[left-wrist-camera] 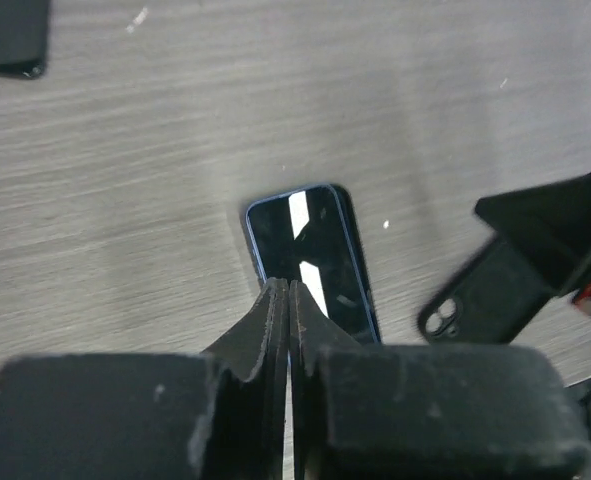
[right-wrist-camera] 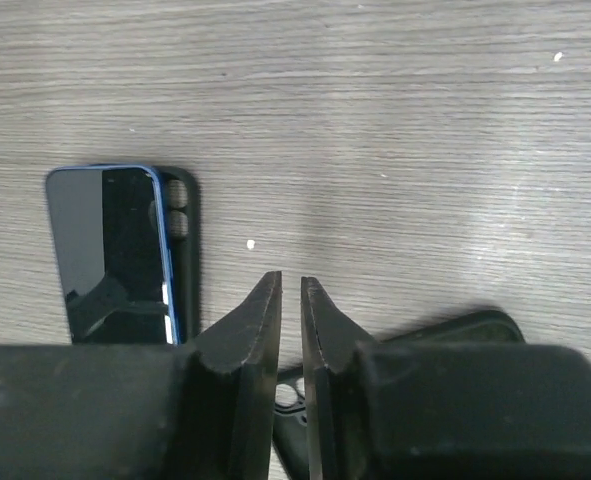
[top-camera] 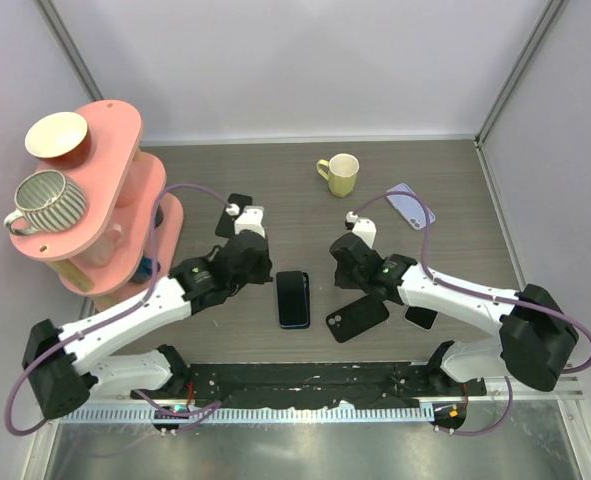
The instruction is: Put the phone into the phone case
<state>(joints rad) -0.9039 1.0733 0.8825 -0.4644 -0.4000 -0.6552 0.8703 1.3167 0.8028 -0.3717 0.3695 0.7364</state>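
Observation:
The phone (top-camera: 293,298), black-screened with a blue rim, lies flat mid-table between the arms. The black phone case (top-camera: 357,316) lies just to its right, camera cutout showing. My left gripper (top-camera: 263,268) hangs by the phone's left side. In the left wrist view this gripper (left-wrist-camera: 289,284) is shut and empty over the phone (left-wrist-camera: 310,255). My right gripper (top-camera: 351,274) is above the case. In the right wrist view its jaws (right-wrist-camera: 291,278) stand almost together with a thin empty gap, the case (right-wrist-camera: 455,335) beneath them and the phone (right-wrist-camera: 110,255) to the left, a dark holed strip (right-wrist-camera: 182,215) along its edge.
A yellow-green mug (top-camera: 340,174) and a lilac phone-shaped item (top-camera: 411,205) sit at the back. A black item (top-camera: 237,213) lies behind the left arm. A pink rack (top-camera: 125,125) with mugs fills the left side. Another dark item (top-camera: 421,318) lies under the right arm.

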